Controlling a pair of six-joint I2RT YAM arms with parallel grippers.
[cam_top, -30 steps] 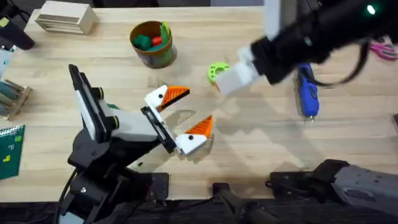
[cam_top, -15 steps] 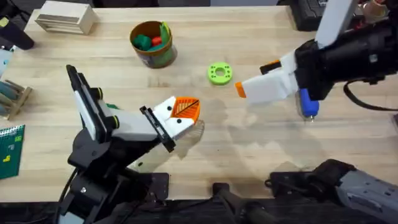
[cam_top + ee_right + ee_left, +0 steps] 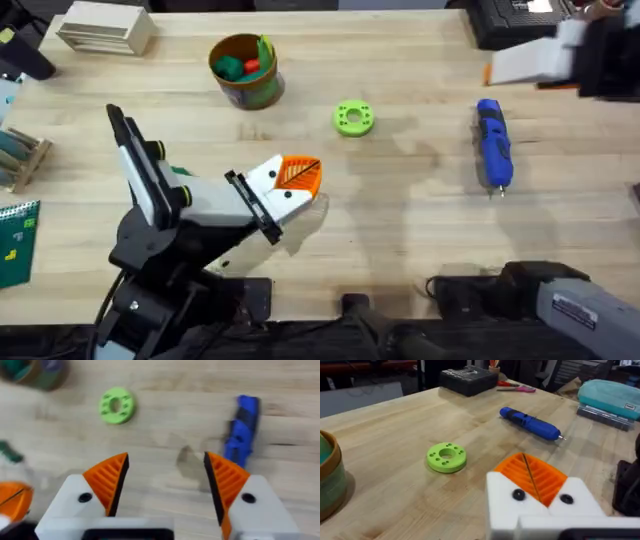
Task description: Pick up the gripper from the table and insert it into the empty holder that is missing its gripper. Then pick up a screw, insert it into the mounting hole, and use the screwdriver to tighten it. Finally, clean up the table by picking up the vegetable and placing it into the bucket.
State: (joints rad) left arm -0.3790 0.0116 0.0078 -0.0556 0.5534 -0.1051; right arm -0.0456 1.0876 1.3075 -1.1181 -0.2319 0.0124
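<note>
Your left gripper (image 3: 297, 180) is pressed together, empty; your right gripper (image 3: 165, 482) is spread, the screwdriver (image 3: 241, 430) beyond its jaws.

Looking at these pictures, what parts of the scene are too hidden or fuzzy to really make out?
- Right gripper, overhead: blurred and cut off by the right edge.
- Bucket, overhead: its contents are too small to identify; in the left wrist view the edge cuts it off.
- Screwdriver, right wrist: smeared, tip unreadable.
- Dark-green object, right wrist: blurred, cut by the edge.
</note>
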